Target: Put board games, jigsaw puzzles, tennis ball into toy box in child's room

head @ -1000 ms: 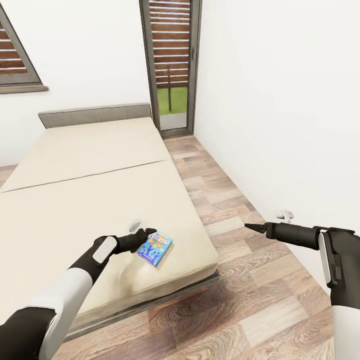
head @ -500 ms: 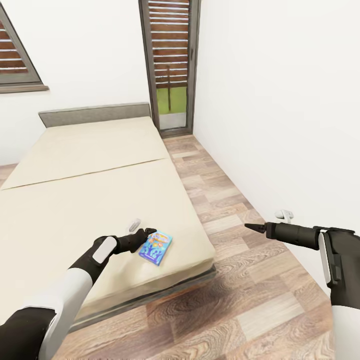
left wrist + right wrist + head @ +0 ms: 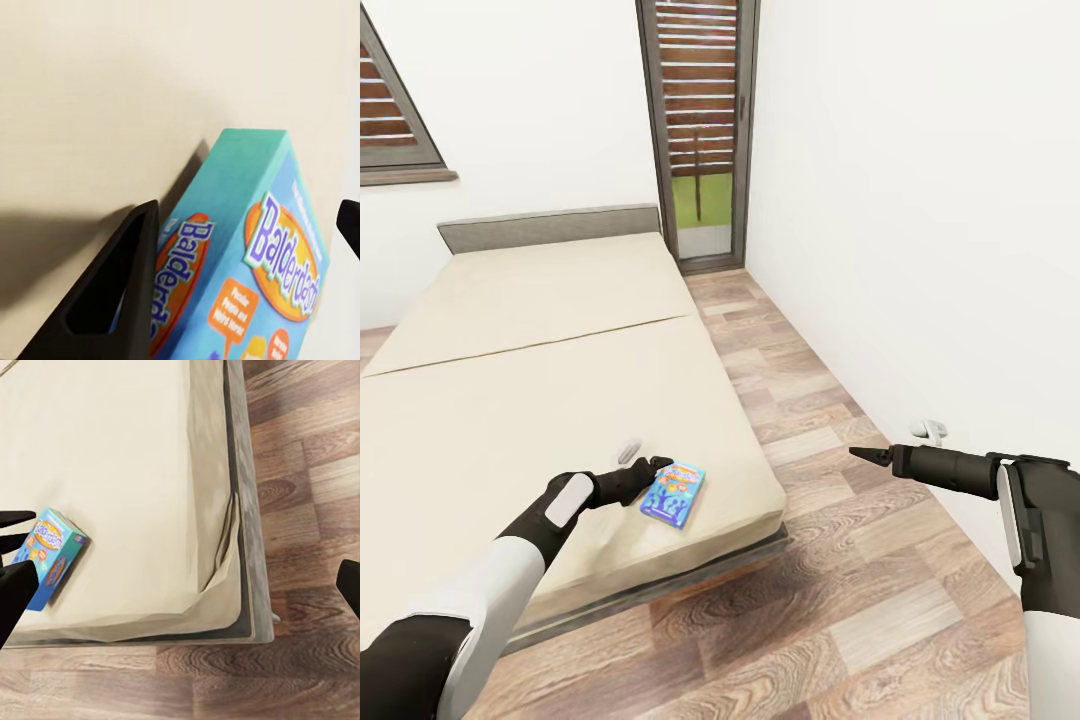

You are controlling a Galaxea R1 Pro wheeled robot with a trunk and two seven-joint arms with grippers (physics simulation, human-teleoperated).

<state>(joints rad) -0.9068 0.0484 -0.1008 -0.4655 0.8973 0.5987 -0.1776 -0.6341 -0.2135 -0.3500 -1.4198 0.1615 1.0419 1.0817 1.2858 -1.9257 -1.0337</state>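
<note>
The left gripper (image 3: 650, 470) has its two dark fingers parted around the blue board game (image 3: 672, 494), one finger (image 3: 112, 292) pressed along the box's side and the other just showing at the far edge of the left wrist view. It looks closed onto the box, gripping it across its narrow width, which seems the sensible way to take hold of a flat card box lying on soft bedding. I can't tell whether the box is raised or resting on the mattress.

The box sits close to the near right corner of the bed (image 3: 540, 330), within easy reach of the arm stretched low over the beige mattress. From the right wrist view the same box (image 3: 49, 555) lies near the edge, with the sheet bunched at the corner.

The right gripper (image 3: 870, 456) hangs out over the wood floor (image 3: 840, 600) to the right of the bed, well apart from the box and holding nothing. Its fingers look drawn together to a point in the head view, though the wrist view shows them set apart, so I cannot tell how far open it is. It seems simply kept out of the way
</note>
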